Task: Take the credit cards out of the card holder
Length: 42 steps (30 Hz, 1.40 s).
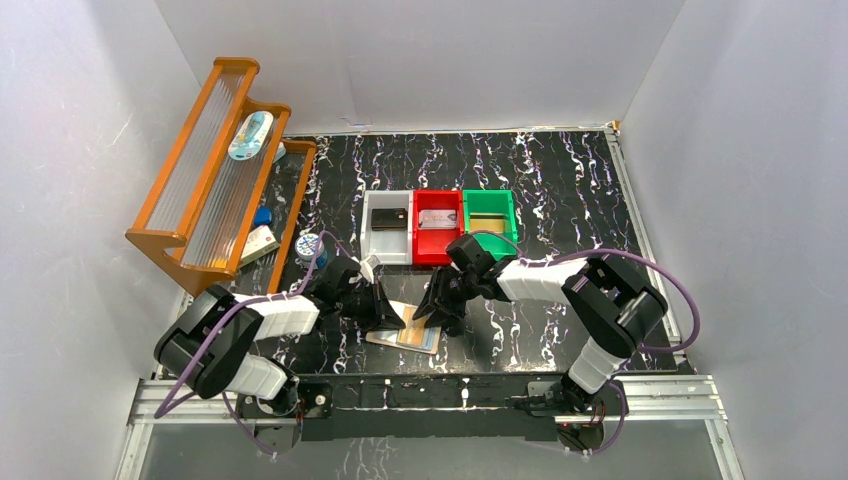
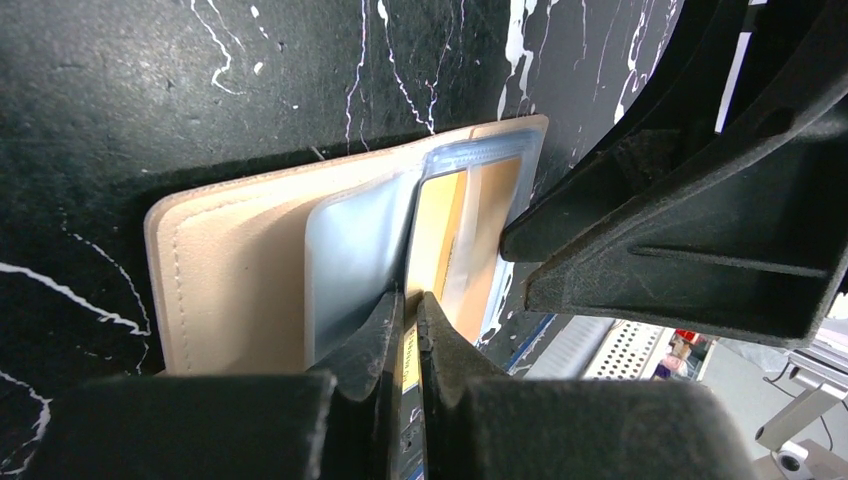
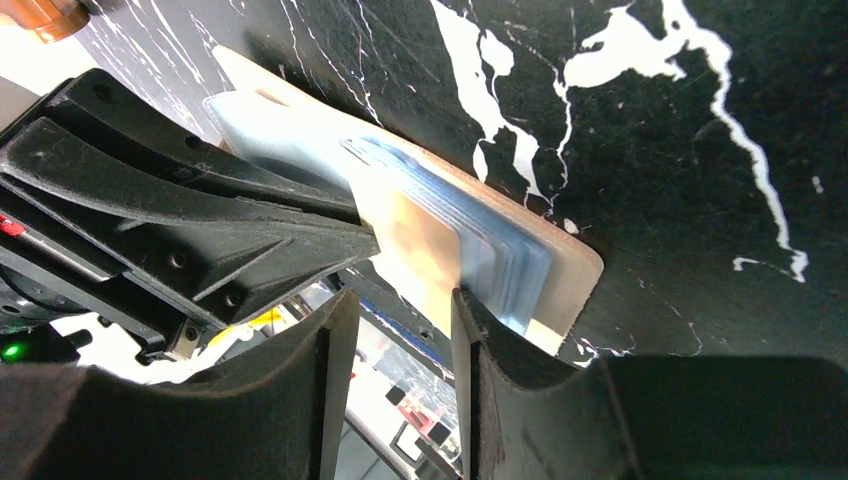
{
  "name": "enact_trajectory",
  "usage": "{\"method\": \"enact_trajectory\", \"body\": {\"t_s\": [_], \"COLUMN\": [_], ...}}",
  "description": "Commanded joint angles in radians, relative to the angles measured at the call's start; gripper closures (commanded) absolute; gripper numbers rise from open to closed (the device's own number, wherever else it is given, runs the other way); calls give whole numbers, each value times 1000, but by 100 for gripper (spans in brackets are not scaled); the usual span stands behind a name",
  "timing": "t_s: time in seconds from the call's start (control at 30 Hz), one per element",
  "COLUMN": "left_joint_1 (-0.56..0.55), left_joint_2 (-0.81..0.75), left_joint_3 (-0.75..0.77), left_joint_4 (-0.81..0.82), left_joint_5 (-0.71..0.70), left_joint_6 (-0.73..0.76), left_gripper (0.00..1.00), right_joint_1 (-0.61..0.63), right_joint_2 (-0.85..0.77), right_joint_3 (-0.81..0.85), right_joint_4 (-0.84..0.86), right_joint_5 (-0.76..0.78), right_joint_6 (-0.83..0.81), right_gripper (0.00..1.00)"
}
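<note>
No writing or number is legible anywhere; faint marks on the card [image 2: 408,362] edge inside the card holder [image 2: 240,270] are too blurred to read.

Table top [image 1: 560,190]: black mat with white marble veins.
Walls [image 1: 420,60]: plain white, on three sides.
Frame [image 1: 680,395]: metal rails along the near edge.
Wooden rack [image 1: 170,250]: orange-brown, ribbed clear shelves, stands tilted at the far left.
Packet [image 1: 250,135]: pale blue and white, lies on the rack's upper shelf.
Blue cap [image 1: 262,216]: lower in the rack, beside a white box [image 1: 260,243].
Round jar [image 1: 310,246]: on the mat, just beside the rack's foot.
Grey bin [image 1: 370,235]: holds a dark flat thing [image 1: 390,219].
Red bin [image 1: 418,230]: touches the grey bin; holds a pale flat thing [image 1: 437,221].
Green bin [image 1: 490,195]: touches the red bin; holds a tan flat thing [image 1: 487,224].
</note>
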Motion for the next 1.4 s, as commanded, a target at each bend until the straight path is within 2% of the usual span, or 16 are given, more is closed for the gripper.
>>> {"method": "enact_trajectory", "body": {"t_s": [0.0,0.17,0.27,0.73,0.97,1.03,1.2,1.27,1.37], "left_joint_1": [-64,-64,-63,-63,-63,-63,-60,-52,-46], "left_joint_2": [-4,-111,-144,-218,-201,-178,-148,-146,-126], "left_joint_3": [13,17,21,26,18,13,-38,-54,-65], "left_joint_4": [20,-163,-218,-311,-236,-186,-37,-7,42], "left_joint_5": [-9,-182,-235,-334,-257,-197,-90,-72,-30], "left_joint_6": [-17,23,45,53,58,53,-27,-44,-55], "left_gripper": [100,100,100,100,100,86,66,63,63], "right_joint_1": [39,32,32,32,32,32,32,32,31], "right_joint_2": [102,118,117,106,96,96,108,117,124], "right_joint_3": [-19,39,45,67,55,32,-23,-47,-77], "right_joint_4": [-26,-137,-153,-183,-109,-32,43,81,155], "right_joint_5": [153,217,230,242,164,116,124,135,126], "right_joint_6": [-48,-103,-108,-139,-125,-89,6,32,64], "right_gripper": [51,48,47,45,44,44,44,44,44]}}
